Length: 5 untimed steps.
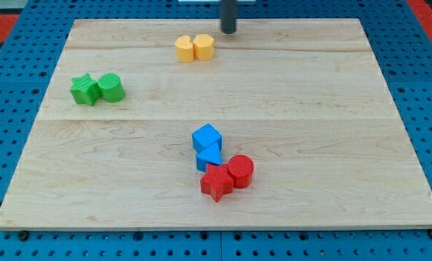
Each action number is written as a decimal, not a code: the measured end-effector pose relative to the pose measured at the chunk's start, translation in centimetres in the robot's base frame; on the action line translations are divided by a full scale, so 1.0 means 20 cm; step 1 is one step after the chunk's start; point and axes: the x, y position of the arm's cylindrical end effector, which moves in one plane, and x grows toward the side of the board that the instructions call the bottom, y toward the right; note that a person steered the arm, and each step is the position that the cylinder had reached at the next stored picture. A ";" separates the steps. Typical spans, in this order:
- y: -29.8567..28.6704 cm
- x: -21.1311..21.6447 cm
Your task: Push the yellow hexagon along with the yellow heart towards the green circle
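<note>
The yellow hexagon point(204, 47) and the yellow heart point(185, 48) sit side by side, touching, near the view's top centre of the wooden board. The green circle point(111, 87) lies at the view's left, touching a green star point(85, 89) on its left. My tip point(228, 30) is at the view's top, just up and to the right of the yellow hexagon, a small gap apart from it.
A blue cube point(206, 137) and a blue triangle point(209, 156) sit at lower centre, with a red star point(217, 182) and a red circle point(241, 170) just below them. The board's edge point(216, 225) borders a blue pegboard.
</note>
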 end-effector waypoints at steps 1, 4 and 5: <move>0.01 0.04; -0.33 0.20; -0.52 0.21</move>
